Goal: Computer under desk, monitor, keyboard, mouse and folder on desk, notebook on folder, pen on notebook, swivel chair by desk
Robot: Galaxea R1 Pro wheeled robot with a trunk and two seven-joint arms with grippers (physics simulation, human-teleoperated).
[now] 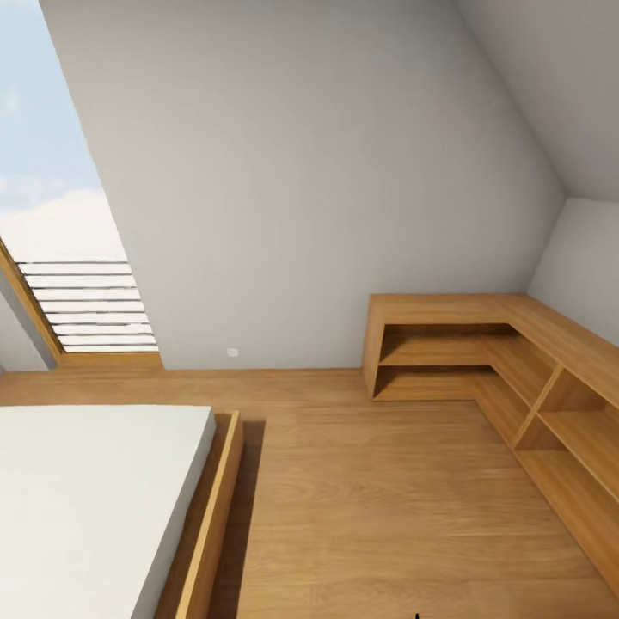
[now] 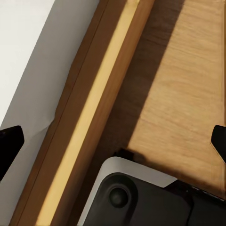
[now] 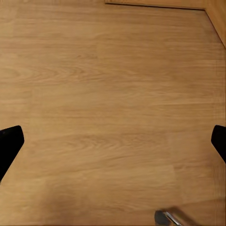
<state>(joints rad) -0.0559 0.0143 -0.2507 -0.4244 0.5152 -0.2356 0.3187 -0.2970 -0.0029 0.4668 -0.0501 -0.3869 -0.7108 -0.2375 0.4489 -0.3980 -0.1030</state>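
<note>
1. Both arms hang over the wooden floor [image 1: 370, 499]; the left end effector [image 2: 113, 136] and the right end effector [image 3: 113, 136] each have their fingertips spread wide with nothing between them.
2. In the left wrist view, the robot's grey and black base [image 2: 141, 197] sits just beside the bed's wooden frame [image 2: 94, 108].
3. The white mattress [image 1: 86, 499] lies at the near left.
4. An L-shaped wooden shelf unit [image 1: 481, 352] fills the far right corner.
5. Beyond stand the sloped grey wall [image 1: 301, 172] and a slatted window [image 1: 86, 301].
6. None of the task's things can be seen here.
</note>
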